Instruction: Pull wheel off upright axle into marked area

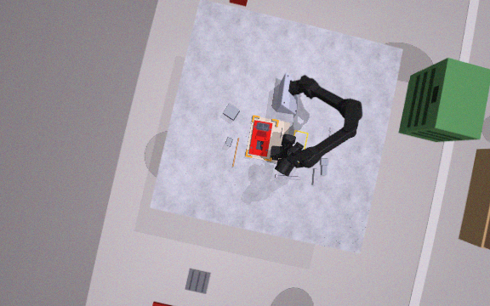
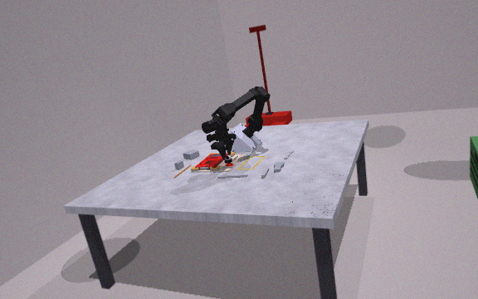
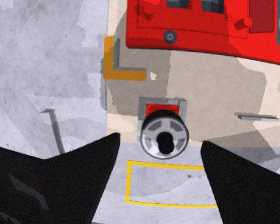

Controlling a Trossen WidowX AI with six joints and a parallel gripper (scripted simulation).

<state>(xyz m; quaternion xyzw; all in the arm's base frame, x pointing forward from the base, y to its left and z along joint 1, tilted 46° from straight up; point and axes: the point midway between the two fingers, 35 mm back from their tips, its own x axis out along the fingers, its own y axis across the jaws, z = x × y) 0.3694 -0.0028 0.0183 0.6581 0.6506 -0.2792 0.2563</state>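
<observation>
The wheel, with a black tyre and grey spokes, sits on the upright axle over a small red base at the edge of the cream board. My gripper is open, with one fingertip on each side of the wheel in the wrist view and a gap on both sides. How deep the fingertips reach beside the wheel is hard to tell. The arm hides the wheel in the top view. The marked area, a yellow outline, lies on the table just beyond the board.
A red block lies on the cream board between orange corner brackets. Grey blocks, an orange stick and thin grey bars lie around it.
</observation>
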